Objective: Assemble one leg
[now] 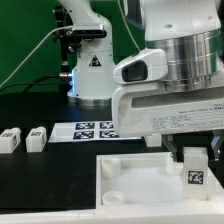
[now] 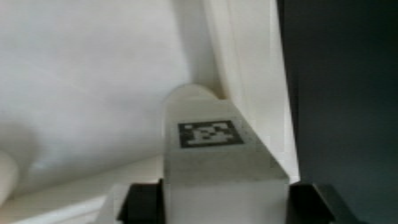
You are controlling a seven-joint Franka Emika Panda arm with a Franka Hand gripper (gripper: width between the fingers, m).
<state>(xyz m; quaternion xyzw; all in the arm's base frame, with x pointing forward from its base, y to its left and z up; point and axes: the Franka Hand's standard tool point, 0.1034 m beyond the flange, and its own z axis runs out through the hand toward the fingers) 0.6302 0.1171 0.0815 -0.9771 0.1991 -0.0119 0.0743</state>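
Observation:
My gripper is shut on a leg, a small white block with a black-and-white tag, and holds it upright over the far right part of the white tabletop. In the wrist view the leg fills the gap between my black fingers, tag facing the camera, its tip close to the tabletop's right edge. Whether the leg touches the tabletop I cannot tell. Two more legs lie on the black table at the exterior view's left.
The marker board lies flat behind the tabletop. The arm's base with a lit blue ring stands at the back. A round socket shows in the tabletop's near left corner.

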